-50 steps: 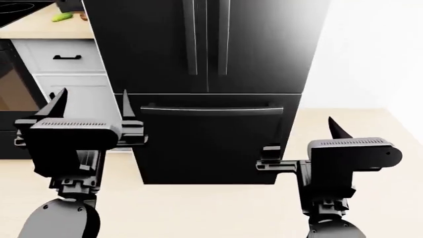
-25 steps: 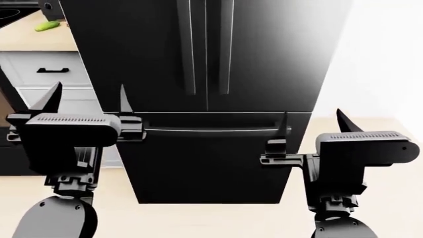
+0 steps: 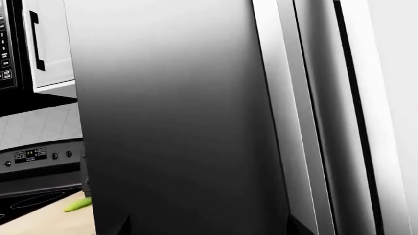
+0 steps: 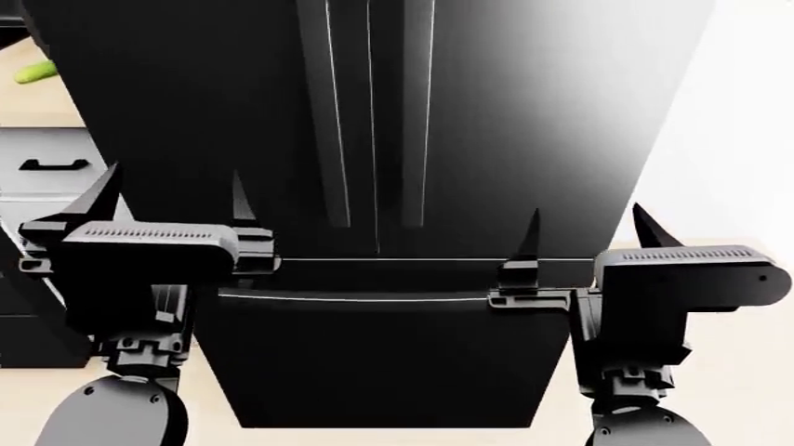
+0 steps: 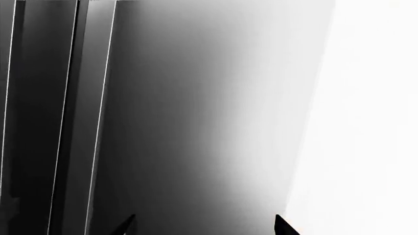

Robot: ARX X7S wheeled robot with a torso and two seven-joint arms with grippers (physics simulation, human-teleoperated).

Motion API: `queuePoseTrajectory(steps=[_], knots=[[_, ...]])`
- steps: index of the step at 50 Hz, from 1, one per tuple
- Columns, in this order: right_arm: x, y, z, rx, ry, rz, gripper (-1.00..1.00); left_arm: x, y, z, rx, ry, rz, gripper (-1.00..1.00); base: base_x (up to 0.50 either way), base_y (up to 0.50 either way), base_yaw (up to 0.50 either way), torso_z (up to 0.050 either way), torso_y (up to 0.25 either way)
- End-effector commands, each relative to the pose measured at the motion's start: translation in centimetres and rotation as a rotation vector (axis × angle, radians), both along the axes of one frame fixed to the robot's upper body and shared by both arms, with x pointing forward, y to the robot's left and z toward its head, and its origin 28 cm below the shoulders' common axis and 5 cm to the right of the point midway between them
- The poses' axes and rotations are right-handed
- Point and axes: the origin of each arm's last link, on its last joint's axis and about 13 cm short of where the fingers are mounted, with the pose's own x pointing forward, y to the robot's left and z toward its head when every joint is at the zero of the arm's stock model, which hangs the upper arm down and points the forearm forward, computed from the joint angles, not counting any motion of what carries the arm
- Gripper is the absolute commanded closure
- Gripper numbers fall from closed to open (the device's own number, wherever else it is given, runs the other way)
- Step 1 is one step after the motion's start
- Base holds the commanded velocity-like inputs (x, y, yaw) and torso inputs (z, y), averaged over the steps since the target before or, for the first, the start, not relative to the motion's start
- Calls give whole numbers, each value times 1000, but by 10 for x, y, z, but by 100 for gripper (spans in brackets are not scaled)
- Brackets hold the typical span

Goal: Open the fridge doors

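Observation:
The fridge doors are two tall glossy black panels, both shut: the left door (image 4: 199, 111) and the right door (image 4: 534, 111). Their long vertical bar handles (image 4: 335, 121) (image 4: 418, 121) stand side by side at the middle seam. My left gripper (image 4: 171, 190) is open in front of the left door, to the left of its handle, and holds nothing. My right gripper (image 4: 586, 228) is open before the right door, to the right of its handle, also holding nothing. The left wrist view shows the left door (image 3: 176, 122) close up, with a handle (image 3: 287, 122) beside it. The right wrist view shows the right door (image 5: 209, 122).
Below the doors is the wide black drawer (image 4: 372, 372) with a horizontal handle (image 4: 360, 297). White cabinets (image 4: 50, 165), a counter with a green vegetable (image 4: 33, 71) and a stove (image 3: 39, 161) flank the fridge's left. A white wall (image 4: 745, 111) stands on the right.
The fridge has grown larger in the head view and its drawer handle sits lower; the counter slid off to the left. Both grippers stay open and empty.

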Motion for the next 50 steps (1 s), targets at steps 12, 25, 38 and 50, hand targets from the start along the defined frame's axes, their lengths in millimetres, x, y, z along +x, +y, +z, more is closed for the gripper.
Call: queuePoseTrajectory(steps=[12, 25, 38, 50], knots=[[0, -3, -1, 5, 11, -4, -100, 0, 4, 1, -52, 30, 6, -100, 414, 7, 0, 0, 1], [-3, -6, -1, 14, 14, -29, -100, -11, -7, 12, -22, 35, -167, -100, 0, 0, 0, 0, 0], [-4, -5, -1, 17, 15, -31, -100, -9, -28, 36, -4, 7, -343, -100, 0, 0, 0, 0, 0], [-2, -6, -2, 21, 17, -31, -100, 14, -45, 53, -79, 111, -407, -100, 0, 0, 0, 0, 0]])
